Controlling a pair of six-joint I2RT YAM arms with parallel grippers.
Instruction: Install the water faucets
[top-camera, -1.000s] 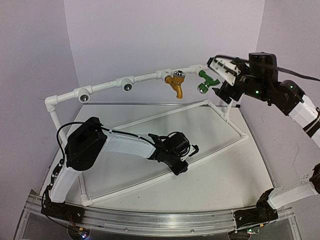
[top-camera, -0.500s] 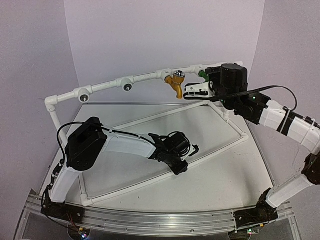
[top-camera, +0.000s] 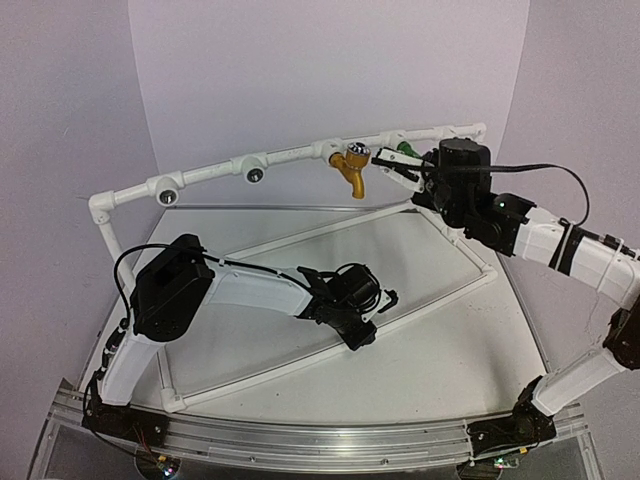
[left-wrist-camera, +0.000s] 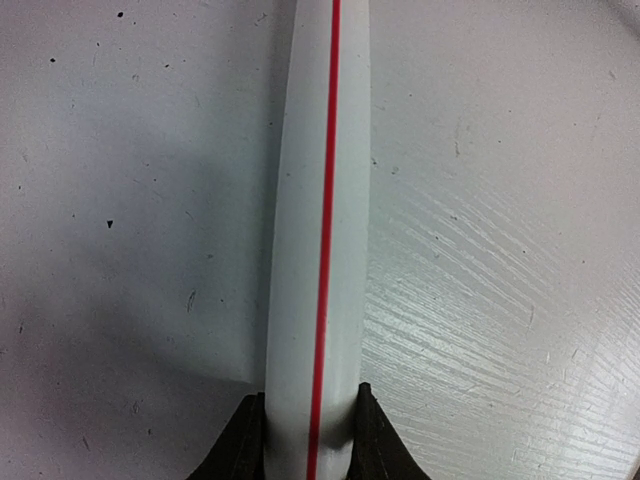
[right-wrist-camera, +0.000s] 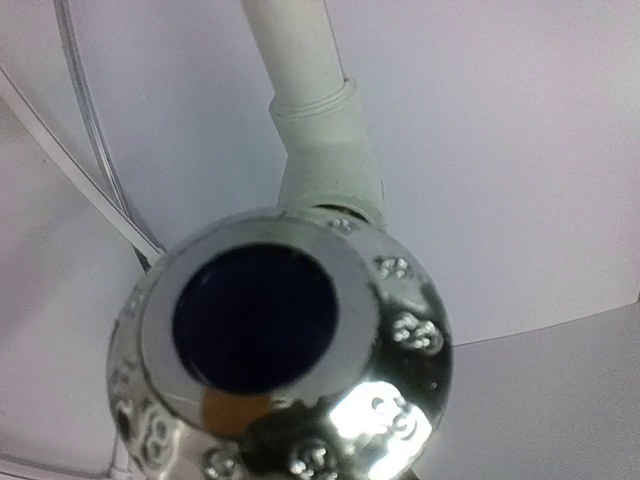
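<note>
Green faucet (top-camera: 405, 150) gripped by right pincer (top-camera: 388, 160); left pincer (left-wrist-camera: 305, 440) clamps pipe (left-wrist-camera: 320, 200).

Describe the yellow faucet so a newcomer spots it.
Find the white frame's raised top rail. Past its two empty sockets hangs the yellow faucet, spout down, just left of the right gripper. Unlike the green faucet beside it, it is mustard.

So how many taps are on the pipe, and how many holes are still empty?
Done: the yellow faucet hangs from the top pipe. In hand: the right gripper is shut on the green faucet, while the left gripper clamps the lower pipe. To do: the far-left socket and the socket next to it are bare.
</note>
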